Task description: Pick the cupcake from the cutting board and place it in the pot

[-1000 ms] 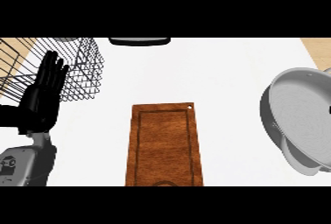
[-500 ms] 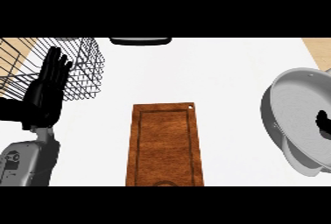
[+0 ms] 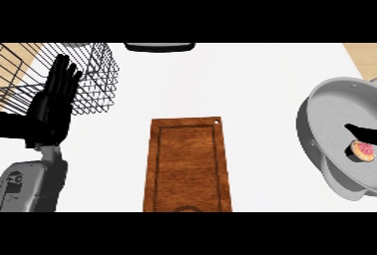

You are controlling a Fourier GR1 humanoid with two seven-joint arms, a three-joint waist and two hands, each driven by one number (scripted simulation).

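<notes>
The cupcake, small with pink topping, shows inside the grey pot at the right edge of the head view. Just above it a black part of my right hand comes in from the right edge; most of that hand is out of view, and whether it holds the cupcake I cannot tell. The brown cutting board lies in the middle with nothing on it. My left hand rests at the left, open, fingers straight up.
A black wire basket stands at the upper left behind my left hand. A dark object sits at the top edge. A strip of wooden surface shows at the upper right.
The cupcake has come into view over the pot's inside at the right edge, along with more of my right hand. My left hand has barely moved.
</notes>
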